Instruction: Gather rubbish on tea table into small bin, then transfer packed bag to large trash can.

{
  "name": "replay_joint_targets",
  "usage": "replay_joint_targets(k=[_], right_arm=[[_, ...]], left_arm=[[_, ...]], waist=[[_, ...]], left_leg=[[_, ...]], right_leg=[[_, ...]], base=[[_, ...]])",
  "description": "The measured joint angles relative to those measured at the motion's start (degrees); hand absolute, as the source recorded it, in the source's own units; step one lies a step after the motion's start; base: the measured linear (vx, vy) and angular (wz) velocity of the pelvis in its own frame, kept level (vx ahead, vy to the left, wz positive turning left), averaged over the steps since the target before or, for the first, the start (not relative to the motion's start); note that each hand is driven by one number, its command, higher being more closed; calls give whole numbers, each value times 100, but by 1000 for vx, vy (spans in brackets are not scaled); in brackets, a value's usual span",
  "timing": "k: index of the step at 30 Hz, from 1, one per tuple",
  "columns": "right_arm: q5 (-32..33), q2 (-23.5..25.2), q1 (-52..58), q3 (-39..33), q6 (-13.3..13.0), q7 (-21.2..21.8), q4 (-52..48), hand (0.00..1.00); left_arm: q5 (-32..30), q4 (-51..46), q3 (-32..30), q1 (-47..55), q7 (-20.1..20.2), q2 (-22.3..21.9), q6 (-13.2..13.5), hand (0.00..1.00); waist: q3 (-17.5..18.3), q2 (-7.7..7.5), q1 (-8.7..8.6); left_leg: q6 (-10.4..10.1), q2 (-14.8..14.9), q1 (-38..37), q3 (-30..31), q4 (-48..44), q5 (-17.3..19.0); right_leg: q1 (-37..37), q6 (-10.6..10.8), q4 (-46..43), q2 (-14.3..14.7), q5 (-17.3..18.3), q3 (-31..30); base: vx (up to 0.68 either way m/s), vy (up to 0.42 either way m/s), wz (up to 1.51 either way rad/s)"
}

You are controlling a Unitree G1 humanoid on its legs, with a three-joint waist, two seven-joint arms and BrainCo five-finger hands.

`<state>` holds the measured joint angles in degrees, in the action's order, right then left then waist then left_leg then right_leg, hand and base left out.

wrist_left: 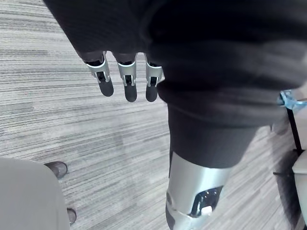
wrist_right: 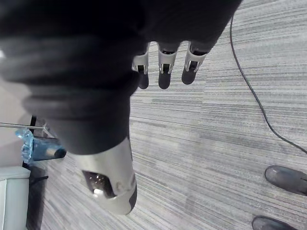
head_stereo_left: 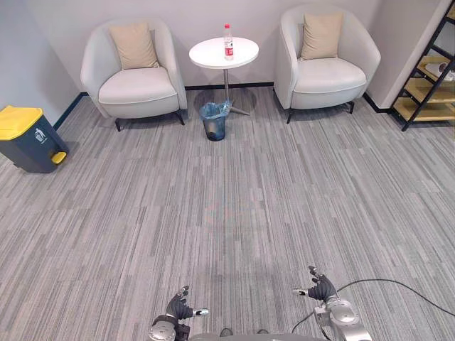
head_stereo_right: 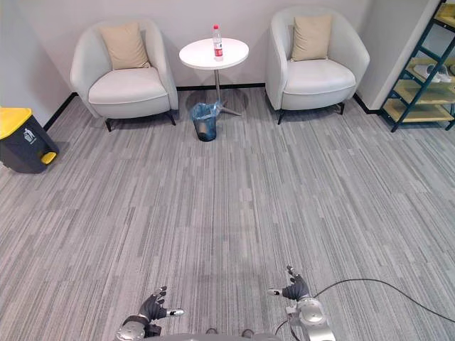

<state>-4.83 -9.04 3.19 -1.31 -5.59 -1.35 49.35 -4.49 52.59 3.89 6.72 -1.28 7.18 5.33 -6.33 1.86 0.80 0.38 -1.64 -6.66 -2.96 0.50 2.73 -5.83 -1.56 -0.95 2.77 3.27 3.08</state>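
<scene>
Left hand (head_stereo_left: 181,307), right hand (head_stereo_left: 321,289) both empty, fingers relaxed. Gathering not begun, I judge; next I walk to tea table (head_stereo_left: 210,57), grasp bottle (head_stereo_left: 228,41) for small bin (head_stereo_left: 214,122).

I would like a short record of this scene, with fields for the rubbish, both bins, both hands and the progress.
rubbish: one bottle, upright on the table
small bin: on the floor by the table's foot, blue bag inside
large can: yellow lid, at the left wall
left hand: low, open, empty
right hand: low, open, empty
progress: bottle not yet gathered
</scene>
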Motion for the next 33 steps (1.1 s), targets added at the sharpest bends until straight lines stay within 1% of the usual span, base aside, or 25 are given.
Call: replay_joint_targets(k=[9,12,20,27,30,33], right_arm=[[1,29,-98,-55,73,-1,342,0],[1,80,-172,-58,85,-2,368,0],[-2,85,-160,-67,101,-7,366,0],[-3,-44,-151,-116,105,-10,291,0],[-4,-58,-106,-130,104,-18,67,0],[-2,-46,-106,-323,102,-17,-72,0]], left_arm=[[-9,152,-7,-69,-3,-11,2,0],[-7,153,-7,-75,-6,-13,1,0],[-10,152,-6,-73,-8,-18,1,0],[24,71,-10,-40,-6,-14,1,0],[37,-68,-65,23,-3,-13,-6,0],[49,-298,-185,80,-6,-1,0,0]], waist=[[28,-44,-4],[37,-59,1],[38,-58,-3],[35,-62,-2],[32,-68,-3],[31,-68,-1]], left_leg=[[-11,-25,-20,130,79,-48],[-82,-25,-20,139,138,-101],[-59,-8,-67,139,164,-136],[-56,-5,-111,109,263,-137],[-55,-4,-114,70,264,-135],[-53,-4,-117,37,286,-130]], right_leg=[[-91,26,121,-8,-51,147],[-88,27,119,-11,-50,149],[-89,31,117,2,-48,137],[-86,-24,154,14,-82,86],[-87,-29,186,18,-85,33],[-90,-39,225,22,-92,0]], base=[[5,-4,6],[-6,-9,2],[-43,-14,1],[-9,-4,-3],[14,-6,-8],[22,-8,-6]])
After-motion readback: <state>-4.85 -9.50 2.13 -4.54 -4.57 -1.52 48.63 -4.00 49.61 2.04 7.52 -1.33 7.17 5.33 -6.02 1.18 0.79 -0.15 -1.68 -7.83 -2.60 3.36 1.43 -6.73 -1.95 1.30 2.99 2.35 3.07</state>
